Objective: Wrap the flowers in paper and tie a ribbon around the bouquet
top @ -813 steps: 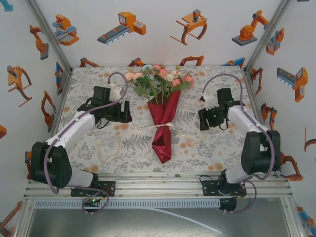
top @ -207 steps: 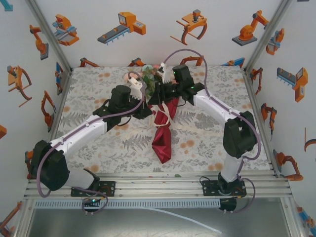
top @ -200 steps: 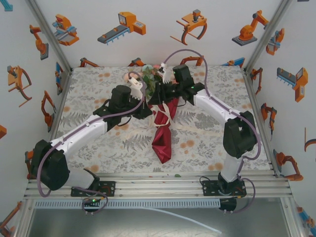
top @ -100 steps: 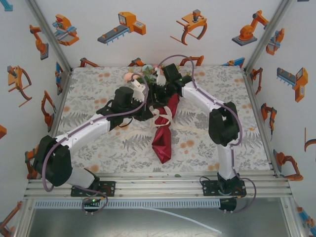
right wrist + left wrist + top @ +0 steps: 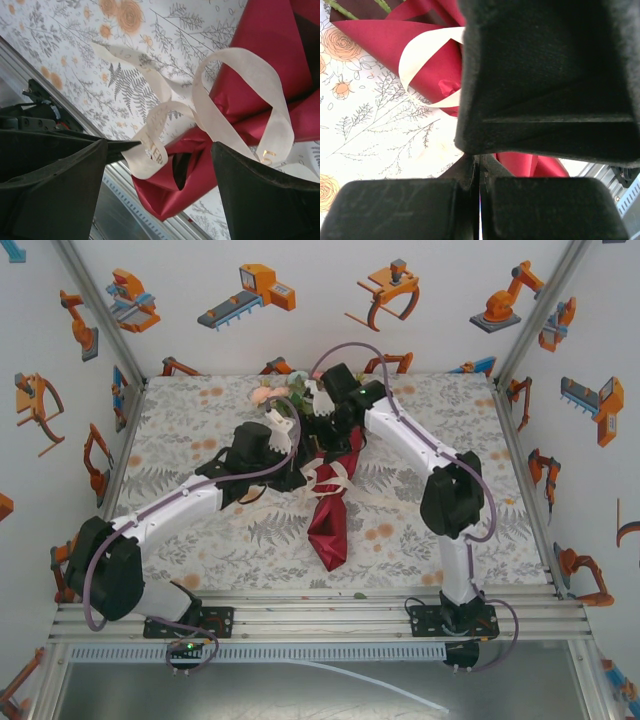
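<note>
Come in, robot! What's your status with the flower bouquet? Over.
Left gripper shut, beside the bouquet. Right gripper open, straddling the ribbon. Ribbon looped round the red paper. Nothing blocking it.

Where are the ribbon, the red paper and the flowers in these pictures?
ribbon [image 5: 240,57], right wrist view, top of its arched loop.
paper [image 5: 328,530], top view, lower end of the red cone.
flowers [image 5: 265,395], top view, a pink bloom at the bouquet's far end.

left end effector left of bouquet | right end effector over it
</note>
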Motion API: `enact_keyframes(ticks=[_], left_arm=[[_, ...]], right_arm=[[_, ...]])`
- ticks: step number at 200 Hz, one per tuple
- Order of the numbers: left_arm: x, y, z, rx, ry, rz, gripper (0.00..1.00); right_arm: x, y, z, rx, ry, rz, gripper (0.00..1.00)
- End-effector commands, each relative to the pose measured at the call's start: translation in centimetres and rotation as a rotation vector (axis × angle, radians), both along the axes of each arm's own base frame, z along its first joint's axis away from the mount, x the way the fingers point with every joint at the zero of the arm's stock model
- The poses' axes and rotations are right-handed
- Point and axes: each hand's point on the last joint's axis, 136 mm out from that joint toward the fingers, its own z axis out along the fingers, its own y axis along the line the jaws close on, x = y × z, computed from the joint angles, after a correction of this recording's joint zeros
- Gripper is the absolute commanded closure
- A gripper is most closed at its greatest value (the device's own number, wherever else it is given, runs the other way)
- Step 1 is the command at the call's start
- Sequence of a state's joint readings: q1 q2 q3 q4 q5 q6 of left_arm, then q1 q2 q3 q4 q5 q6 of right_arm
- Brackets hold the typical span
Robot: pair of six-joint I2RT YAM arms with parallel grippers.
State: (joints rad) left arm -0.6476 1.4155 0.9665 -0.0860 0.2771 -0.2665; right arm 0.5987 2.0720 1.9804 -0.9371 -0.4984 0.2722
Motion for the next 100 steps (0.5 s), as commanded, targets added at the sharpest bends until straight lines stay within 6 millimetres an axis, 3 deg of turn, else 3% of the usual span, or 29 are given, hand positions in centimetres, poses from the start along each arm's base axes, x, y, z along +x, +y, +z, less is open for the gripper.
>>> enact_keyframes(ticks=[1, 26, 48, 77, 100], left_arm=[[0.1, -0.2, 1.2, -0.008, -0.037, -0.013, 1.00], [0.2, -0.5, 1.0, -0.008, -0.028, -0.023, 1.00], [0.3, -0.7, 1.0, -0.009, -0.026, -0.028, 1.00], [0.4, -1.0, 1.1, -0.011, -0.025, -0.042, 1.00], [0.5, -1.2, 1.1, -0.007, -0.023, -0.054, 1.00]], right_arm=[[-0.2, -2.1, 3.5, 0.028, -0.080, 0.003, 0.24], [-0.2, -4.1, 4.4, 0.104, -0.131, 0.041, 0.24], [-2.0, -5.2, 4.9, 0.169, -0.192, 0.160, 0.25], [-4.4, -4.1, 5.6, 0.326, -0.267, 0.288, 0.27], [-4.7, -3.0, 6.2, 0.438, -0.484, 0.372, 0.28]])
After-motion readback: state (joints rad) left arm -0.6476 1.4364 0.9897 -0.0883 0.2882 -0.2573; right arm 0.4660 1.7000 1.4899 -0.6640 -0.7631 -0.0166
